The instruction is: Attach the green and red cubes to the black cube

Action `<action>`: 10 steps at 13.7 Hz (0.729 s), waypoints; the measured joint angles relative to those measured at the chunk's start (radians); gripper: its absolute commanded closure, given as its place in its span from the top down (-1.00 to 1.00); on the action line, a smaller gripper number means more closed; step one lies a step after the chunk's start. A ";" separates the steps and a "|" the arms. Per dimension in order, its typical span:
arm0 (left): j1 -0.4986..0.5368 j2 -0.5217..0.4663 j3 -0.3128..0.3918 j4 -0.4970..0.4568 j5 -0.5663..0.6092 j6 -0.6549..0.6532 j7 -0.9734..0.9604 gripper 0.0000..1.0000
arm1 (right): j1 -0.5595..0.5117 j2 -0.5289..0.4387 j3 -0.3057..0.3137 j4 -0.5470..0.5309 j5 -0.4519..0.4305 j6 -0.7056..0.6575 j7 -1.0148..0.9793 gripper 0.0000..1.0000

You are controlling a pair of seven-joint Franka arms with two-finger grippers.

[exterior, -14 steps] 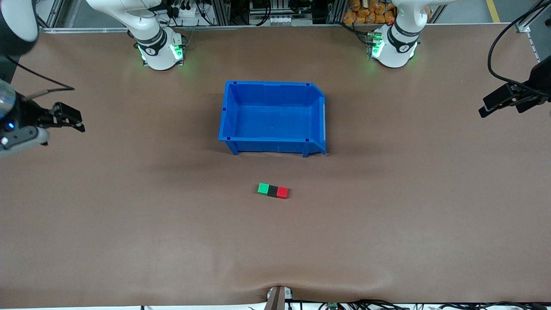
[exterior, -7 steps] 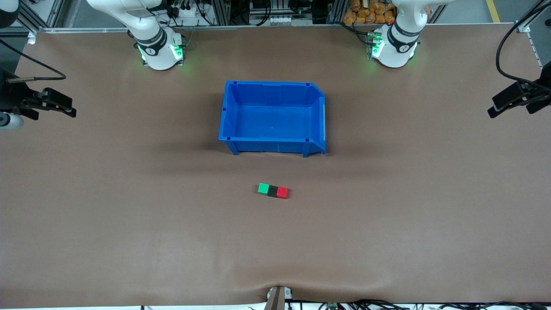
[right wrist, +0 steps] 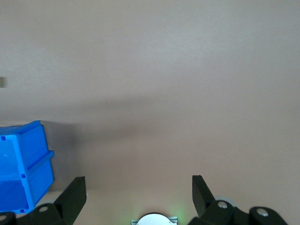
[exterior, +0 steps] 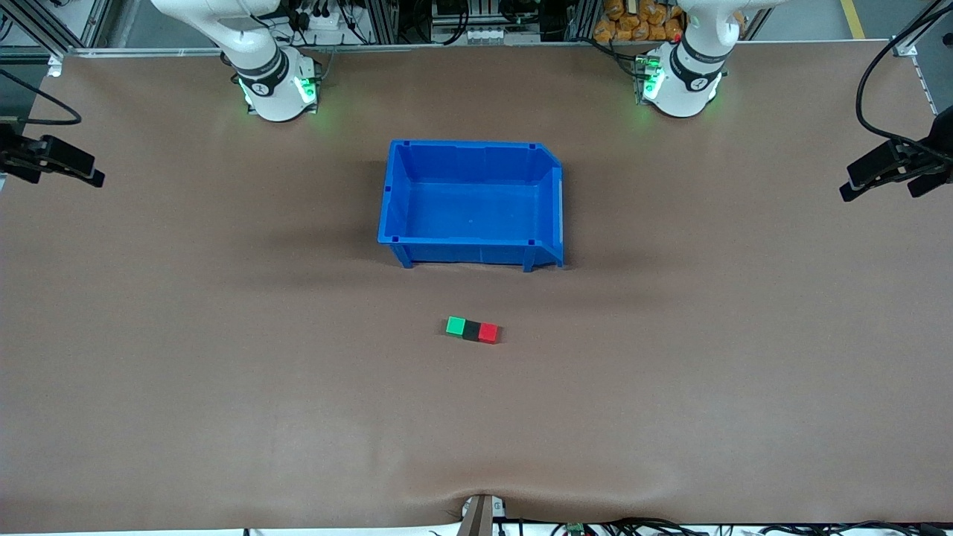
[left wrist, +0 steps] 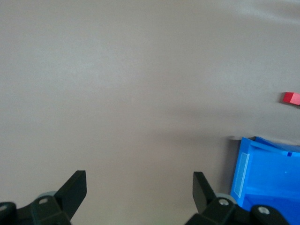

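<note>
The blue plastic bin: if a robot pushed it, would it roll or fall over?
Probably neither. The open blue plastic bin has flat walls and a broad base, so it would likely slide on the brown table rather than roll. It looks empty, so it is probably light and easy to shove. It also looks stiff, not floppy.

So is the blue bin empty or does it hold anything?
Empty: the bin shows only its bare blue floor, and the three cubes lie on the table nearer the camera.
</note>
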 measured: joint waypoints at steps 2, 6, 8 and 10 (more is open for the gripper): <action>0.007 0.004 0.001 0.000 0.001 -0.001 0.028 1.00 | -0.003 -0.002 0.003 -0.002 0.000 -0.004 0.027 1.00; 0.022 0.007 0.002 0.000 0.001 -0.001 0.058 1.00 | 0.002 -0.018 0.023 -0.002 0.001 -0.006 0.070 1.00; 0.022 0.007 0.002 0.000 0.001 -0.003 0.058 1.00 | 0.001 -0.019 0.022 -0.002 0.002 -0.007 0.070 1.00; 0.022 0.008 0.001 0.000 0.001 -0.004 0.058 1.00 | 0.001 -0.019 0.022 -0.003 0.003 -0.009 0.070 1.00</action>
